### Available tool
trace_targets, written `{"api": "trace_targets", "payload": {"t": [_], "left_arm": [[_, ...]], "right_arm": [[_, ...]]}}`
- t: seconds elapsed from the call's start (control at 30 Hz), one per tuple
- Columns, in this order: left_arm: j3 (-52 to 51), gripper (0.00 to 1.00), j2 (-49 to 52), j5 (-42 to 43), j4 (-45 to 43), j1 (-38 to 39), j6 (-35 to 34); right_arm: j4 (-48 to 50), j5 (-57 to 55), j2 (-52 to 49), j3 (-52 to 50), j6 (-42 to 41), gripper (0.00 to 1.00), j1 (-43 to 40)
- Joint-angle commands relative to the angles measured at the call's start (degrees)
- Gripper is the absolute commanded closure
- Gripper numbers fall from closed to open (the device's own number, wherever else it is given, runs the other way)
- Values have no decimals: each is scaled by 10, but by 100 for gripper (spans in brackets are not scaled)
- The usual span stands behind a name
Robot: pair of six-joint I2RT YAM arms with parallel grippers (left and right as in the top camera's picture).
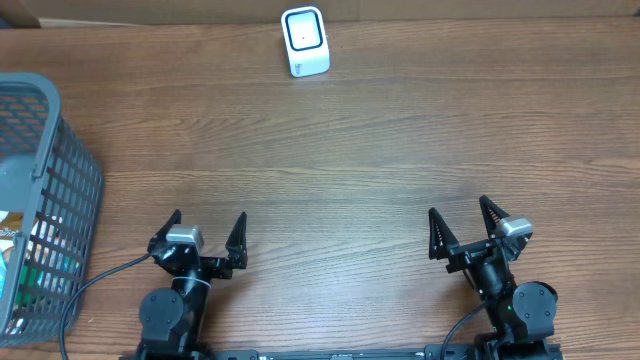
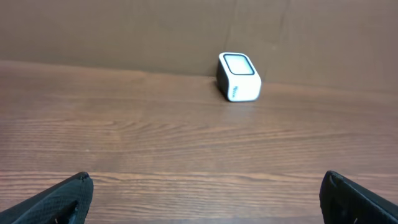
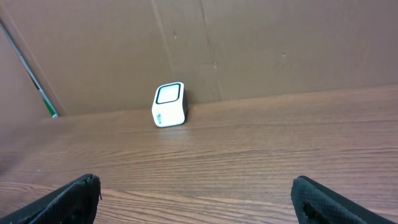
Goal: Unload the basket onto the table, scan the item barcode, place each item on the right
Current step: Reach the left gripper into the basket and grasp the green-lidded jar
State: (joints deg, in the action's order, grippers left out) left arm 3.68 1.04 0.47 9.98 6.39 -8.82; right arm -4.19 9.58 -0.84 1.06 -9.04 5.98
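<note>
A: Which step are you on?
B: None begun, by my read. The left gripper (image 1: 209,216) and right gripper (image 1: 458,206) sit low in the overhead frame, jaws spread wide, holding nothing
A: And what gets scanned?
B: The item (image 1: 14,262) is likely among what shows through the mesh of the basket (image 1: 30,82) at the left edge; can't tell which one. The scanner (image 1: 305,41) stands top centre, well apart from both arms
A: Next?
B: You'd send the left arm, it's nearest: reach into the basket, pinch one piece, then turn its barcode to the scanner window
</note>
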Motion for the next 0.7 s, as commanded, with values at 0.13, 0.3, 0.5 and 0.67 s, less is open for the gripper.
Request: {"api": "trace_targets", "payload": {"t": [0.13, 0.3, 0.5, 0.67], "left_arm": [[183, 0, 127, 21, 53, 3, -3], [355, 0, 287, 22, 141, 3, -4], [641, 0, 493, 25, 362, 3, -2], [879, 0, 647, 52, 554, 3, 1]], "right_arm": [[2, -5, 7, -6, -1, 0, -4], [2, -5, 7, -6, -1, 0, -4], [2, -5, 7, -6, -1, 0, -4], [2, -5, 7, -6, -1, 0, -4]]}}
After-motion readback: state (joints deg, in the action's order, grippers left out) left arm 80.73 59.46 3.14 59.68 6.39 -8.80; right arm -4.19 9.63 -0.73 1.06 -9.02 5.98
